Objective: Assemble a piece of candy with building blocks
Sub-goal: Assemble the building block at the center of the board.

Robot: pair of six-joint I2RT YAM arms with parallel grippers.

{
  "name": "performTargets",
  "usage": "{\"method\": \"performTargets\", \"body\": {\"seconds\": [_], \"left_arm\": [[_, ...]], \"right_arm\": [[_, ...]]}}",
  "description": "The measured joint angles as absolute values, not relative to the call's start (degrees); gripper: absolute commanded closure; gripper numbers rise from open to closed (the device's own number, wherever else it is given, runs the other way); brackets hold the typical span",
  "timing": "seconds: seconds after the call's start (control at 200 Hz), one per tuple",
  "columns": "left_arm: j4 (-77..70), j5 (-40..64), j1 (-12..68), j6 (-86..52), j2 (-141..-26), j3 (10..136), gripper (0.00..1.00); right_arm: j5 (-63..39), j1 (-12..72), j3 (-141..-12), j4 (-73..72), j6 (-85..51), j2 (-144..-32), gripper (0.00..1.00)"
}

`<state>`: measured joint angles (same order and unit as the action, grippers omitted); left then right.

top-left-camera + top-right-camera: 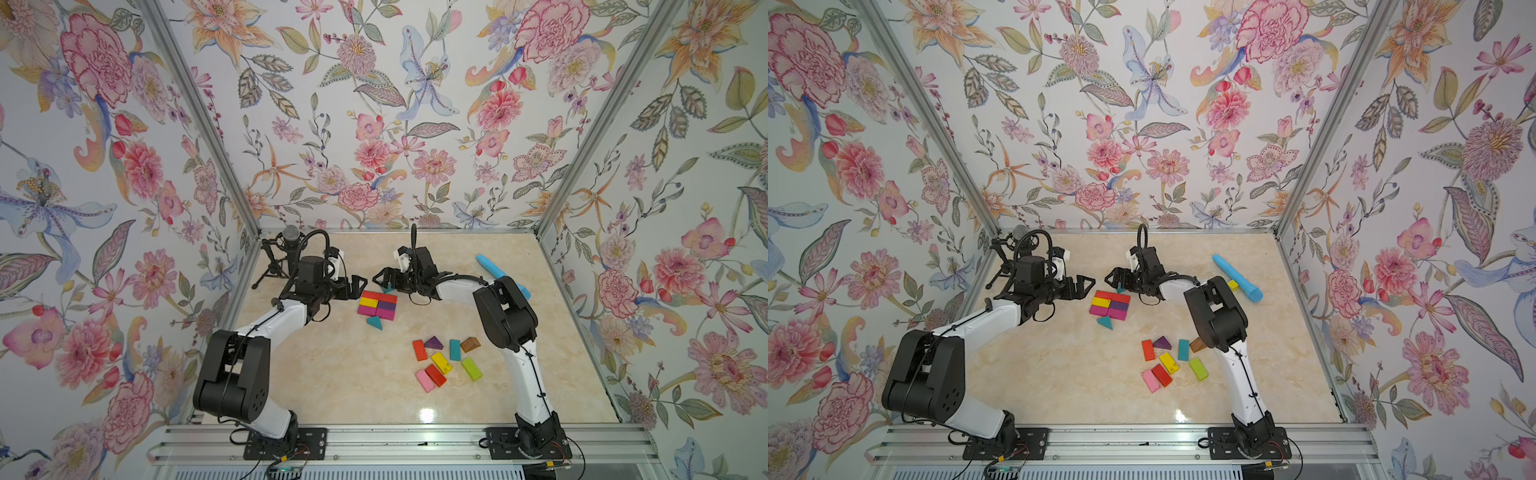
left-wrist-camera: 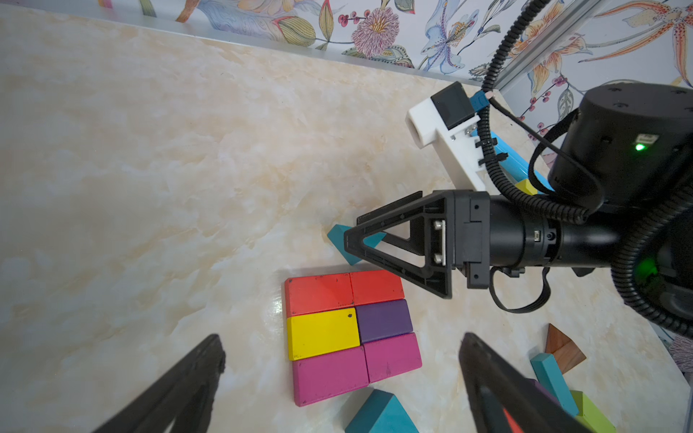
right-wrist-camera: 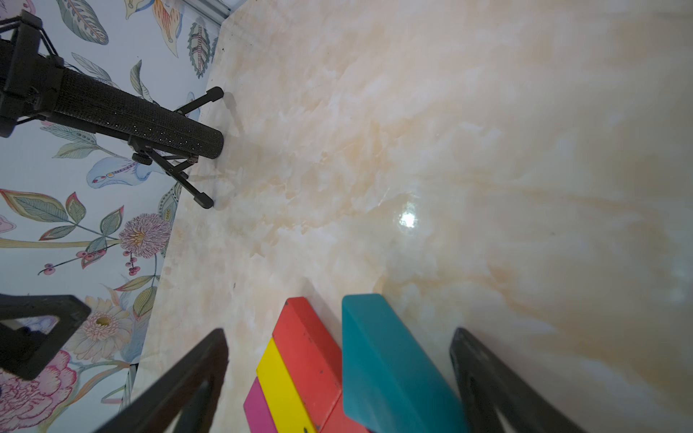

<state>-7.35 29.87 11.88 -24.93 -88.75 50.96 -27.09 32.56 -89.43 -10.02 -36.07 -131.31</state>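
Note:
Six flat building blocks form a rectangle (image 1: 377,304) (image 1: 1109,304) mid-table: red (image 2: 318,294), yellow (image 2: 322,331), purple (image 2: 382,320) and magenta (image 2: 330,375) bricks. A teal wedge (image 1: 375,322) (image 2: 378,412) lies just off its near side. A second teal wedge (image 3: 386,356) (image 2: 337,238) lies against the far red edge, between the spread fingers of my right gripper (image 3: 337,333) (image 1: 380,277), which is open. My left gripper (image 2: 341,337) (image 1: 360,286) hovers open at the rectangle's left end, holding nothing.
Several loose blocks lie nearer the front right: orange (image 1: 419,350), purple wedge (image 1: 433,343), teal brick (image 1: 454,349), brown wedge (image 1: 470,344), yellow (image 1: 441,362), green (image 1: 471,368), red (image 1: 435,375), pink (image 1: 424,380). A light-blue tube (image 1: 503,276) lies back right, a microphone on a tripod (image 1: 286,249) back left.

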Motion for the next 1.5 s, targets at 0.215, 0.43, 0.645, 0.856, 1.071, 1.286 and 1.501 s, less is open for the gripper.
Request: {"method": "performTargets", "body": {"seconds": [0.215, 0.43, 0.645, 0.856, 1.071, 1.286, 1.501], "left_arm": [[-7.4, 29.9, 11.9, -24.9, -88.4, 50.9, 0.01], [-7.4, 29.9, 11.9, -24.9, -88.1, 50.9, 0.01], [-7.4, 29.9, 11.9, -24.9, -88.1, 50.9, 0.01], [-7.4, 30.0, 11.9, -24.9, -88.1, 50.9, 0.01], [-7.4, 30.1, 11.9, -24.9, -88.1, 50.9, 0.01], [-7.8, 30.3, 11.9, -24.9, -88.1, 50.9, 0.01], [-7.8, 30.8, 11.9, -25.0, -88.1, 50.9, 0.01]], "right_arm": [[-27.2, 32.8, -91.6, -9.6, -36.3, -132.2, 0.06], [-27.2, 33.0, -92.7, -9.5, -36.3, -132.5, 0.06], [-27.2, 33.2, -93.8, -8.7, -36.4, -132.9, 0.06], [-27.2, 33.4, -95.5, -8.2, -36.5, -133.3, 0.06], [-27.2, 33.4, -96.0, -8.2, -36.5, -134.0, 0.06], [-27.2, 33.5, -96.1, -8.2, -36.9, -134.4, 0.06], [-27.2, 33.8, -96.3, -8.1, -36.9, -135.0, 0.06]]}}
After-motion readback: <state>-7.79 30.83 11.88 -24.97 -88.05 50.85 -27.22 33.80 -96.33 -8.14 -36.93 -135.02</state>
